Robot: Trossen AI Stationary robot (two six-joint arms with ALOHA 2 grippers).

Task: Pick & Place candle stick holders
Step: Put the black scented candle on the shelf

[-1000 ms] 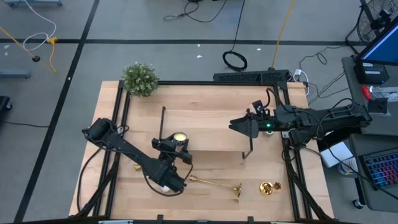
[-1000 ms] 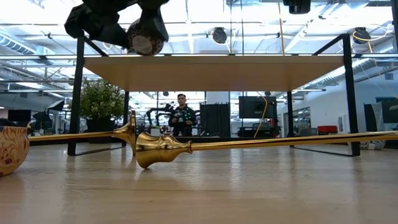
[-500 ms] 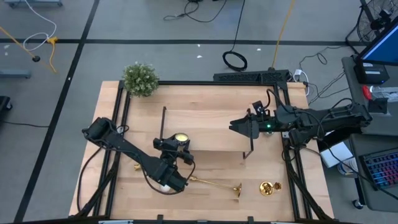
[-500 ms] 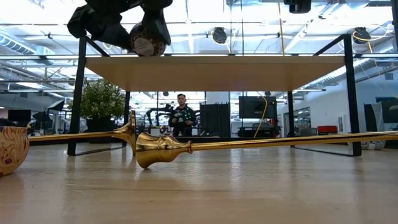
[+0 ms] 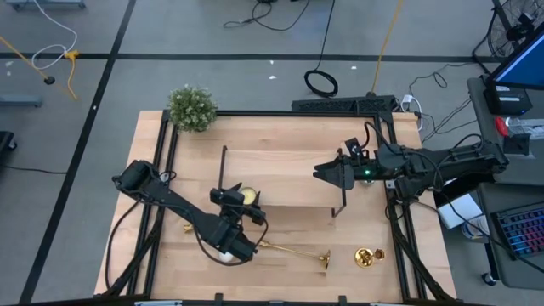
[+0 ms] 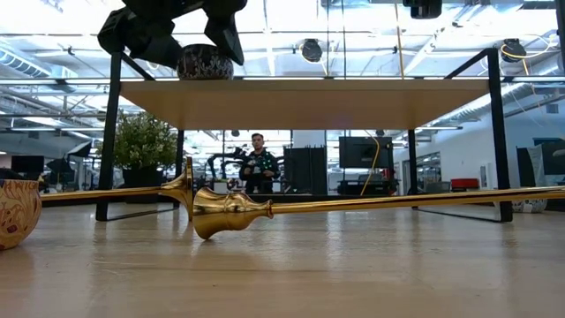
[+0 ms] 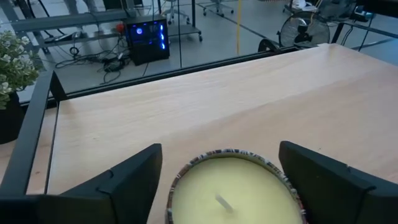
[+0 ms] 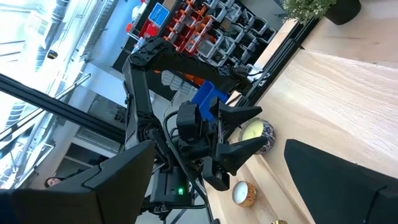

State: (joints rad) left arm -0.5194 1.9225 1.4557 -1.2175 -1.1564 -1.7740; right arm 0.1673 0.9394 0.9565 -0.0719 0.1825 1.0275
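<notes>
Left gripper point(image 7: 217, 186) sits over the shelf point(image 7: 205, 106), jaws spread either side of the patterned candle point(image 7: 233, 193) standing on the board, seemingly let go; lift straight up so a finger doesn't clip it. Candle stick holders point(image 6: 291, 208) lie flat on the table below; right gripper point(image 5: 327, 172) waits wide over the shelf's far end.

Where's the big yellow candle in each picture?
High view: candle left of middle, on the shelf.
Low view: upper left, on top of the shelf.
Left wrist view: bottom middle.
Right wrist view: near the middle, far off.
Shared landmark: the potted plant.
</notes>
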